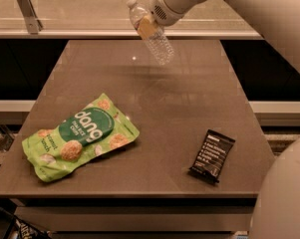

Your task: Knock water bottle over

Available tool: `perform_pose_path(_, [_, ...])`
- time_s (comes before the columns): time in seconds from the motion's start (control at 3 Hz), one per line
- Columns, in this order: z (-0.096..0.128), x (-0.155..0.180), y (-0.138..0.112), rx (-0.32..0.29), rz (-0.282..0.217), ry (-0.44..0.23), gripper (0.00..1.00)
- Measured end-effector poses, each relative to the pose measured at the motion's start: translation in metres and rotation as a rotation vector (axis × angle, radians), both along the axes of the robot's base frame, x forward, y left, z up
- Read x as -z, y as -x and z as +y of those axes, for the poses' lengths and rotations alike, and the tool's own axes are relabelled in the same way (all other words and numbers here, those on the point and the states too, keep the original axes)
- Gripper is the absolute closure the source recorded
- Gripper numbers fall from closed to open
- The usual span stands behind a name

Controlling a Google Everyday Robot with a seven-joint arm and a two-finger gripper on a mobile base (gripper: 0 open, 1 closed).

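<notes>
The water bottle (pixel 157 43) is clear and ribbed with a white cap. It leans steeply over the far middle of the brown table (pixel 154 113), cap up and to the left, base down and to the right. My gripper (pixel 147 27) comes in from the upper right and is shut on the bottle's upper part. One tan finger pad (pixel 145 29) shows in front of the bottle; the other finger is hidden behind it. The base is clear of the table.
A green snack bag (pixel 79 136) lies at the front left of the table. A black bar wrapper (pixel 212 156) lies at the front right. A counter ledge (pixel 65 33) runs behind the table. My white arm (pixel 249 14) crosses the upper right.
</notes>
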State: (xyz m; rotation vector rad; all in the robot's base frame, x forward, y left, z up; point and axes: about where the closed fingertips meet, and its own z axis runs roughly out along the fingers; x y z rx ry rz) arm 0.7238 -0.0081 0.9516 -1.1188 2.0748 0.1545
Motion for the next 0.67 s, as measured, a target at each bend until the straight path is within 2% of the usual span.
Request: perform_pose_path(0.67, [-0.0177,0.0025,0.0095,0.064,0.091,0.161,1.00])
